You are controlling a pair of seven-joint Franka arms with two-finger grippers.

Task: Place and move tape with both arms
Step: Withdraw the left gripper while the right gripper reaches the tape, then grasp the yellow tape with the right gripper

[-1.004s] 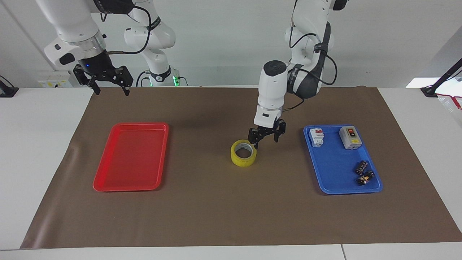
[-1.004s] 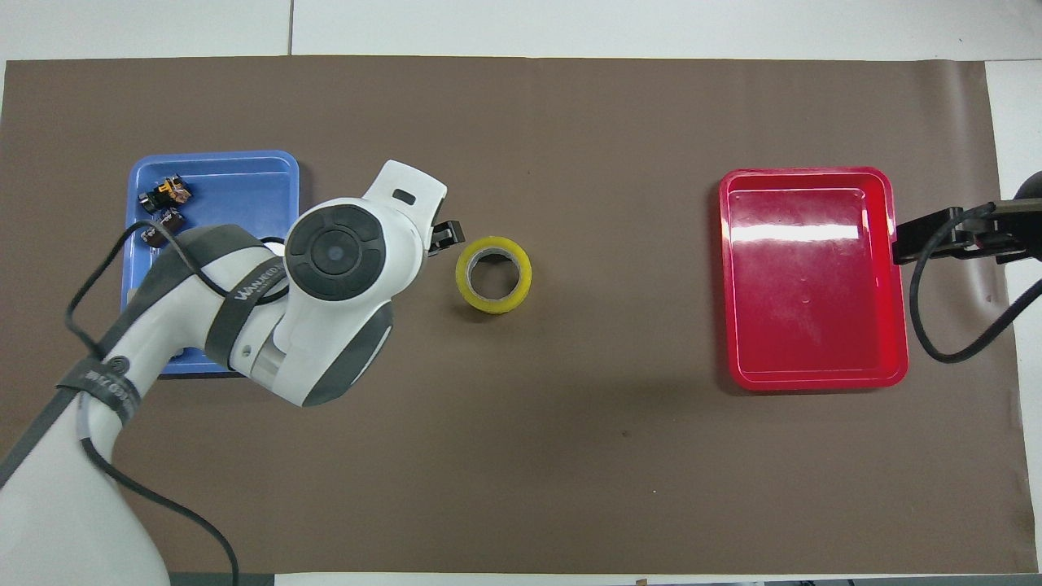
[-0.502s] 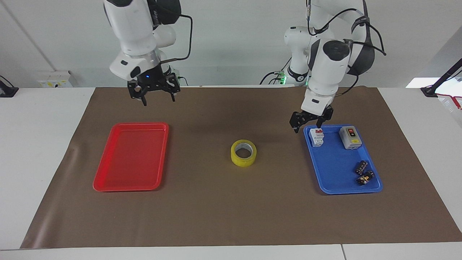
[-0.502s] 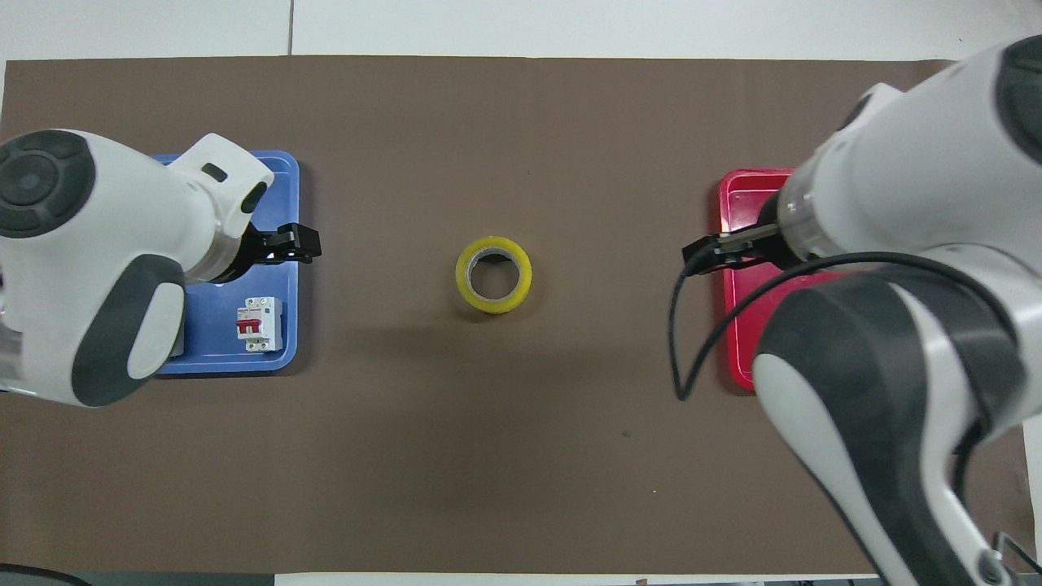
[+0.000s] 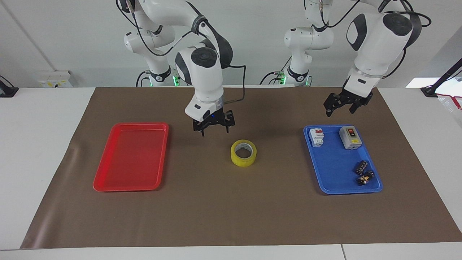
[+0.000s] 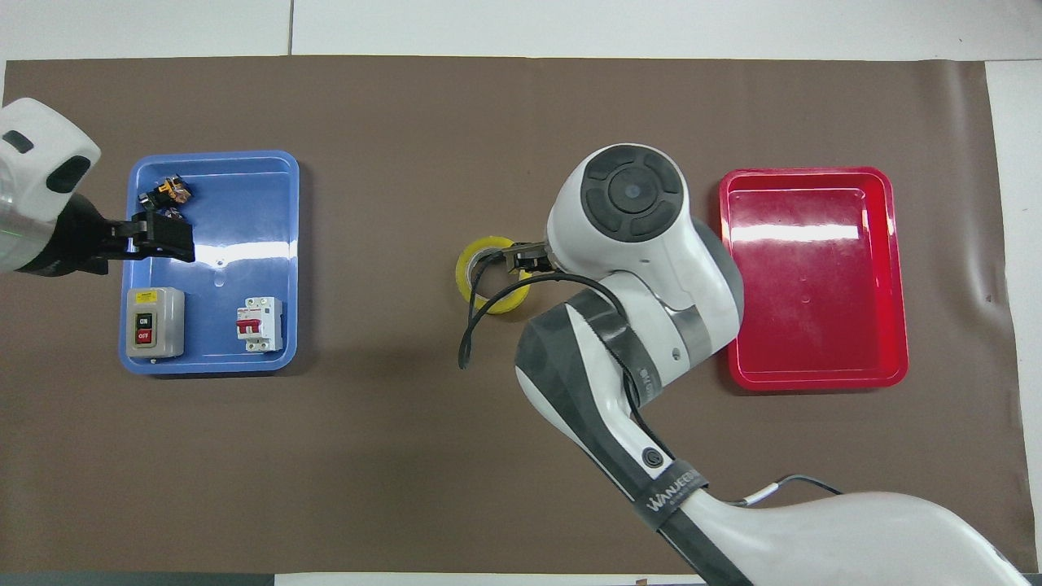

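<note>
Facing view: tape [image 5: 243,153] is lying flat on the surface btwn red tray [image 5: 131,156] and blue tray [image 5: 341,160]. Right end effector [image 5: 213,127] is hovering just beside it, spread wide, empty. Left end effector [image 5: 343,104] is moving away over blue tray, also wide. Pickup step pending; next it needs centring over the roll wall, then lowering.

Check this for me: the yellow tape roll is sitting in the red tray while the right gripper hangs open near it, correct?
Not quite. The tape lies on the brown mat, between the red tray and the blue tray, not in either. The facing view shows this plainly. The right gripper does hang open near the roll.
</note>
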